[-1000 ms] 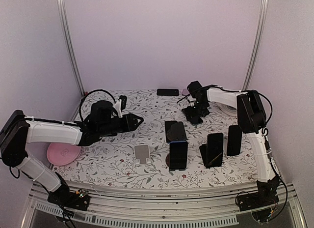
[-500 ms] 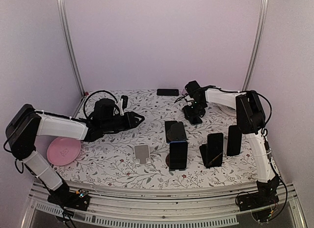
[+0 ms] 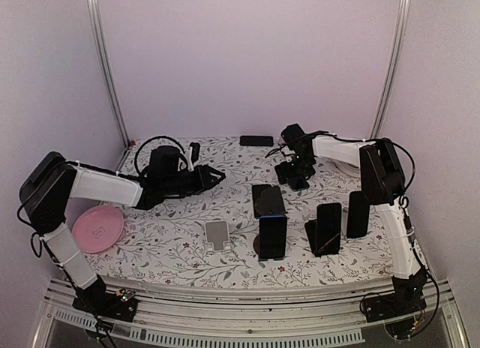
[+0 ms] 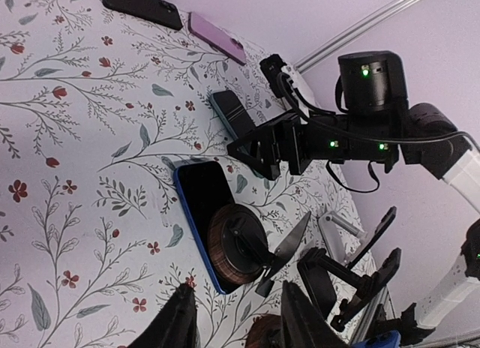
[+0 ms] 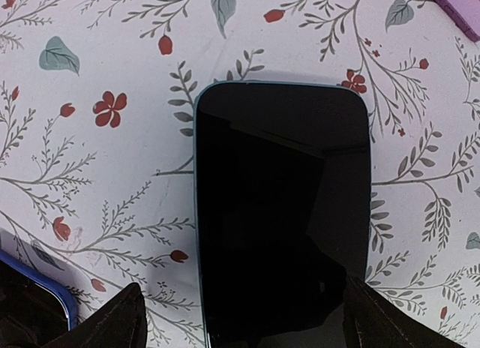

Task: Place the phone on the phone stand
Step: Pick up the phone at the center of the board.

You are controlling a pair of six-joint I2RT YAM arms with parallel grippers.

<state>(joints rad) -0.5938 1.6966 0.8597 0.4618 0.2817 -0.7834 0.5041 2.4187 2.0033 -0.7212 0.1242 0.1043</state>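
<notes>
A dark phone [image 5: 285, 213] with a teal edge lies flat, screen up, on the flowered table; in the top view this phone [image 3: 300, 183] is at the back right. My right gripper [image 5: 255, 329] is open just above its near end, one finger [image 5: 105, 322] on each side, not gripping it. An empty silver phone stand [image 3: 217, 234] is at the front centre. My left gripper [image 3: 217, 174] hovers open and empty left of centre; in the left wrist view its fingers [image 4: 176, 325] frame nothing.
Three phones lean on stands: a blue one [image 3: 272, 237], two at right [image 3: 328, 228] [image 3: 358, 213]; another lies flat under a round wooden stand. A black phone [image 3: 256, 140] and a purple one [image 4: 217, 37] lie at the back. A pink plate [image 3: 97, 228] sits front left.
My left arm has swung toward the back, carrying its open gripper a little farther up the table. My right gripper has crept slightly back-left over the flat phone.
</notes>
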